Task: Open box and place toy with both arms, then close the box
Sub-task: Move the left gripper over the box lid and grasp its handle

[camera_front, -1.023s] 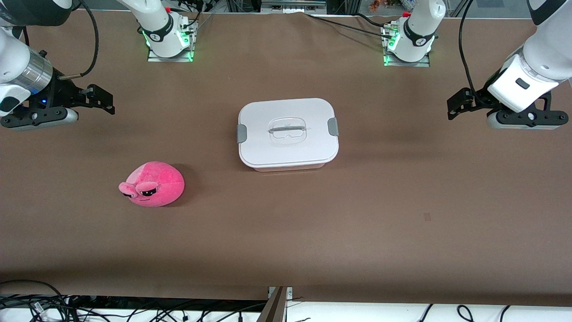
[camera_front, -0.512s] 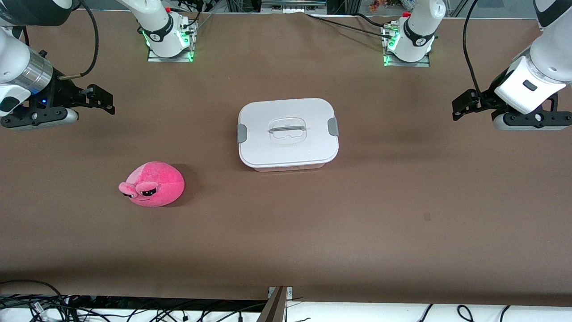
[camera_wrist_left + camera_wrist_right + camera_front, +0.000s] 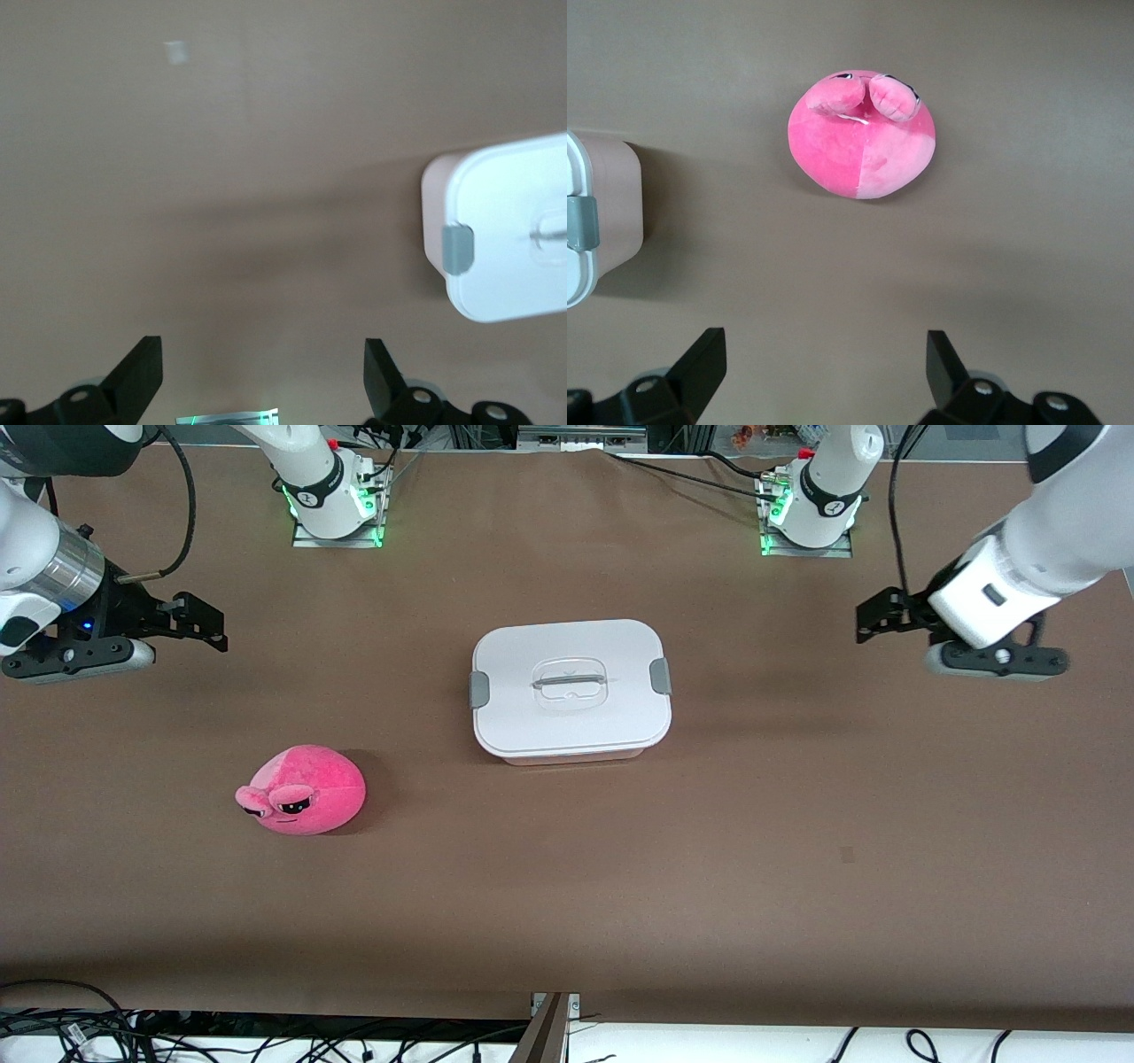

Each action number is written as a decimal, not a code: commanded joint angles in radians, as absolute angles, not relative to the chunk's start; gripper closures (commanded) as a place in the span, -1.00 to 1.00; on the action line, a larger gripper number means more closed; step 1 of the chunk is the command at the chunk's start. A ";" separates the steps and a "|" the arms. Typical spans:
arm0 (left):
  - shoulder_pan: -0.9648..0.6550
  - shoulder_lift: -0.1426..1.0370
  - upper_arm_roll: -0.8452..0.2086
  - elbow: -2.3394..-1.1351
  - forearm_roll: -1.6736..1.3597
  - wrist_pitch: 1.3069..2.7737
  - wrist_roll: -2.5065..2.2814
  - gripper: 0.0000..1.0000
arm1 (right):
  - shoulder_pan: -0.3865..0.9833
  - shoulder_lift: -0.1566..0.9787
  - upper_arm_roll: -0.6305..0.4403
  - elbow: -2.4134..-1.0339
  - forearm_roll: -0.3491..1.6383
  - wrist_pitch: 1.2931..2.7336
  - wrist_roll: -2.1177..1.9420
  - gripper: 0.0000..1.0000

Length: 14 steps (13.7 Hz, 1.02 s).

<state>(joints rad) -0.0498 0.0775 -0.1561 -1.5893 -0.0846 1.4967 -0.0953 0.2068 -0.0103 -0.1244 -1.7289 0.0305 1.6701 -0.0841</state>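
The box (image 3: 571, 689) stands in the middle of the table, its white lid on and both grey clips (image 3: 660, 677) down. The hot-pink plush toy (image 3: 303, 790) lies nearer the front camera than the box, toward the right arm's end. My left gripper (image 3: 877, 622) is open and empty over bare table toward the left arm's end; its wrist view shows the gripper (image 3: 263, 350) and the box's end (image 3: 505, 230). My right gripper (image 3: 208, 624) is open and empty over bare table at the right arm's end; its wrist view shows the gripper (image 3: 826, 345), the toy (image 3: 862, 137) and a box corner (image 3: 602, 212).
The brown table cloth (image 3: 709, 850) covers the whole table. The two arm bases (image 3: 332, 500) stand along the edge farthest from the front camera. Cables (image 3: 71, 1027) hang off the edge nearest the front camera.
My left gripper has moved toward the box, after first drifting slightly away from it. The right arm, the box and the toy have not moved.
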 commanded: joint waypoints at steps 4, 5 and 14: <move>-0.208 0.305 -0.183 -1.496 -0.115 1.627 0.207 -1.00 | 0.209 -0.012 -0.126 -1.726 0.038 1.672 -0.078 -0.99; -0.266 0.316 -0.183 -1.494 -0.114 1.670 0.213 -1.00 | 0.209 -0.014 -0.126 -1.726 0.038 1.672 -0.078 -0.99; -0.587 0.502 -0.186 -1.514 -0.046 2.100 0.486 -1.00 | 0.209 -0.012 -0.126 -1.726 0.038 1.672 -0.078 -0.99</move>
